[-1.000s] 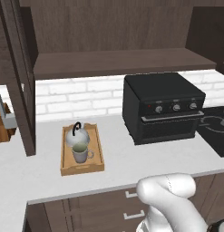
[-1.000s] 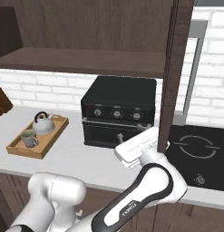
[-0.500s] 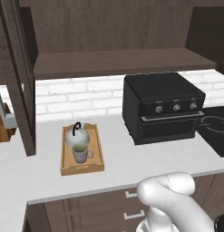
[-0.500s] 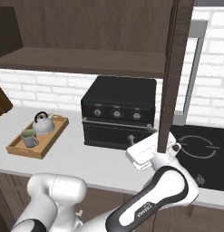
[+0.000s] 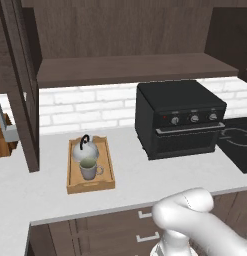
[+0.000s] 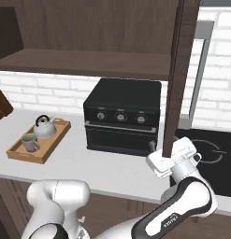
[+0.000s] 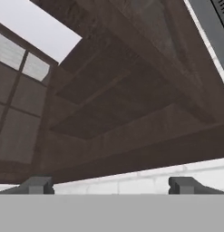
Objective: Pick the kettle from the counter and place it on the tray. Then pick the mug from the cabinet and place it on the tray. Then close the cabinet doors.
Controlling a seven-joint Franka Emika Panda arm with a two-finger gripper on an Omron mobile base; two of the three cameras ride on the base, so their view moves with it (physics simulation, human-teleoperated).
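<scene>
Fingers (image 7: 41,185) stand wide apart, nothing between them; the gripper (image 7: 111,186) points up at the underside of the cabinet (image 7: 131,90). In the right base view the hand sits just below the lower end of the open right cabinet door (image 6: 181,74), presumably staged to push that door shut. The kettle (image 5: 85,149) and the mug (image 5: 88,169) both rest on the tray (image 5: 75,186), kettle toward the wall, mug toward the counter's front edge, so both placements look done; judged remaining: closing the cabinet doors. The tray lies on the counter (image 5: 145,180) well left of the black toaster oven (image 5: 177,120). The left door (image 5: 22,85) stands open, edge-on near the tray. The shelf (image 5: 130,67) looks bare. Obstacles: the oven top sits under the right door's swing; clearance cannot be judged. A dark cooktop (image 6: 210,158) lies right of the oven, a knife block (image 6: 2,105) at far left.
</scene>
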